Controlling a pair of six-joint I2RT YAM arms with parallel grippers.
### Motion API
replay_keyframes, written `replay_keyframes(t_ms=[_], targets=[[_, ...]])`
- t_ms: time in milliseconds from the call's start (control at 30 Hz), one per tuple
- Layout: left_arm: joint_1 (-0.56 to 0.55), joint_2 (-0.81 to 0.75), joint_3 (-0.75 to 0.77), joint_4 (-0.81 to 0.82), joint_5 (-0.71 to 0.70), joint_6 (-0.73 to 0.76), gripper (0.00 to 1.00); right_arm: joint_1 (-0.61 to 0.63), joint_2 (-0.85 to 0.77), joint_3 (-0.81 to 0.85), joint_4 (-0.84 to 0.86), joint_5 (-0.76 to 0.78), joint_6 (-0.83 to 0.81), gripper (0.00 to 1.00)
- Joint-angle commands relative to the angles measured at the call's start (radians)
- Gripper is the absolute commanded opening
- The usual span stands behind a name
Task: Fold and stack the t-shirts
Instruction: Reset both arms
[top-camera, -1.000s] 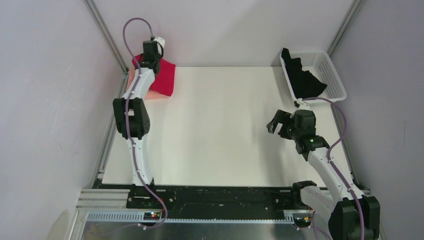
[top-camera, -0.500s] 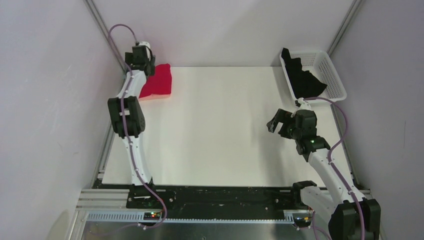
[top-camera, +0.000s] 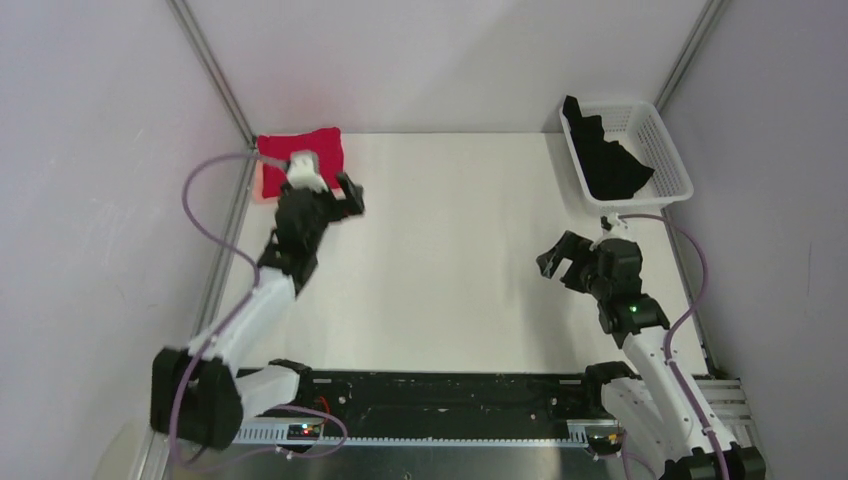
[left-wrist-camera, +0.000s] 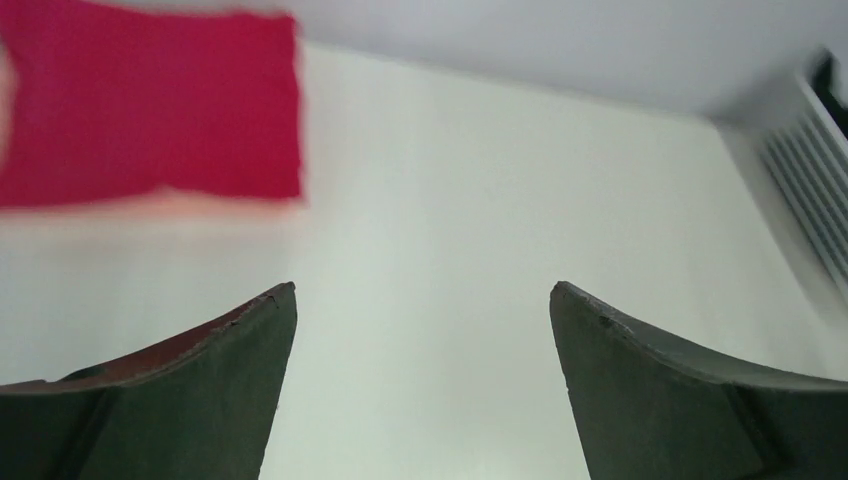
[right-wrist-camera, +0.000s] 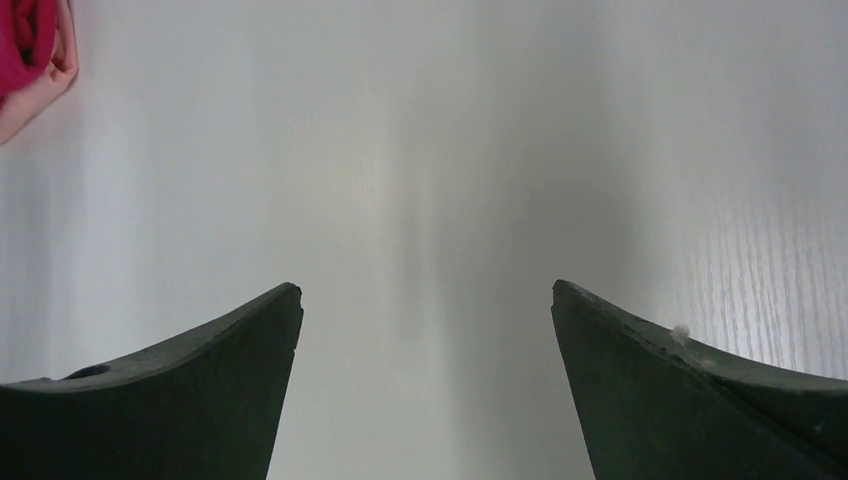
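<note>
Red t-shirt (top-camera: 305, 150) sits folded atop the salmon-pink t-shirt (left-wrist-camera: 150, 203) at the desk's (top-camera: 450, 260) far-left corner. Left jaws hover nearby, wide and empty. Right jaws, wide too, hang above the desk's right side. The black t-shirt (top-camera: 612, 165) lies crumpled in the basket (top-camera: 668, 140). Next job, I'd say: lift it out and spread it flat.
</note>
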Motion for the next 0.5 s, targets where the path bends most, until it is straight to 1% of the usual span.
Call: replay_keyframes(t_ms=[0, 33, 67, 100, 133, 167, 300, 367, 467], targets=[[-0.168, -0.261, -0.314, 0.128, -0.078, -0.103, 1.0, 0.001, -0.079, -0.059, -0.012, -0.006, 0.038, 0.99], [-0.195, -0.356, -0.417, 0.128, -0.087, -0.114, 1.0, 0.002, -0.108, -0.08, -0.009, -0.002, 0.048, 0.99], [-0.229, -0.4, -0.466, 0.126, -0.095, -0.144, 1.0, 0.005, -0.123, -0.091, -0.002, 0.018, 0.054, 0.99], [-0.24, -0.488, -0.548, 0.125, -0.092, -0.168, 1.0, 0.006, -0.151, -0.114, 0.0, 0.029, 0.067, 0.99], [-0.252, -0.53, -0.587, 0.115, -0.085, -0.202, 1.0, 0.007, -0.178, -0.134, 0.002, 0.05, 0.073, 0.99], [-0.257, -0.614, -0.647, 0.105, -0.091, -0.22, 1.0, 0.008, -0.189, -0.142, 0.001, 0.063, 0.082, 0.99], [-0.258, -0.808, -0.712, -0.007, -0.193, -0.245, 1.0, 0.009, -0.225, -0.171, -0.003, 0.139, 0.094, 0.99], [-0.259, -0.859, -0.721, -0.022, -0.2, -0.246, 1.0, 0.009, -0.225, -0.174, 0.01, 0.137, 0.094, 0.99], [-0.259, -0.876, -0.712, -0.043, -0.192, -0.249, 1.0, 0.01, -0.229, -0.174, 0.035, 0.14, 0.096, 0.99]])
